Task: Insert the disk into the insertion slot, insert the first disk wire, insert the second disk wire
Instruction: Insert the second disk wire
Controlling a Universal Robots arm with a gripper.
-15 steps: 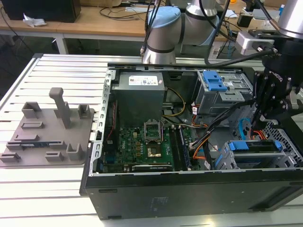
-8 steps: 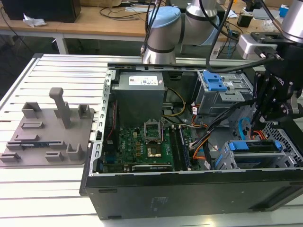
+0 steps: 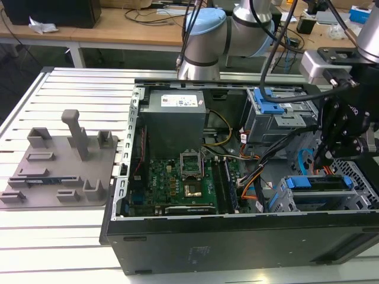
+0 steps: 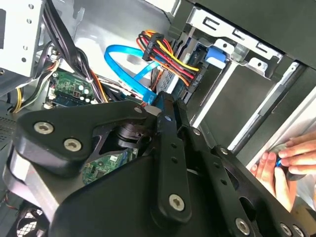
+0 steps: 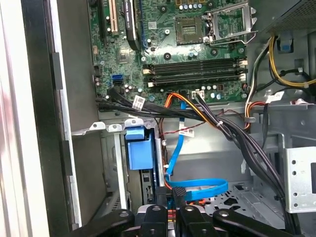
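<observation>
The disk, seen by its blue carrier frame (image 3: 314, 181), sits inside the insertion slot (image 3: 355, 201), the low grey cage at the case's front on the exterior view's right. In the first wrist view the carrier's blue end (image 5: 138, 152) shows between the cage rails (image 5: 116, 163). A red, yellow and black wire bundle (image 4: 170, 57) runs to the disk's end. A blue flat wire (image 5: 200, 189) loops up to a black plug (image 5: 178, 192) pinched in my gripper (image 5: 172, 210). My gripper (image 4: 162, 102) hovers just behind the disk, shut on that plug.
A taller grey bay with a blue lever (image 3: 271, 105) stands behind the cage. Motherboard (image 3: 177, 180), power supply (image 3: 176, 118) and loose cables (image 5: 232, 133) crowd the case. A grey fixture plate (image 3: 59, 163) lies on the exterior view's left. A person's hand (image 4: 284, 165) rests outside the case wall.
</observation>
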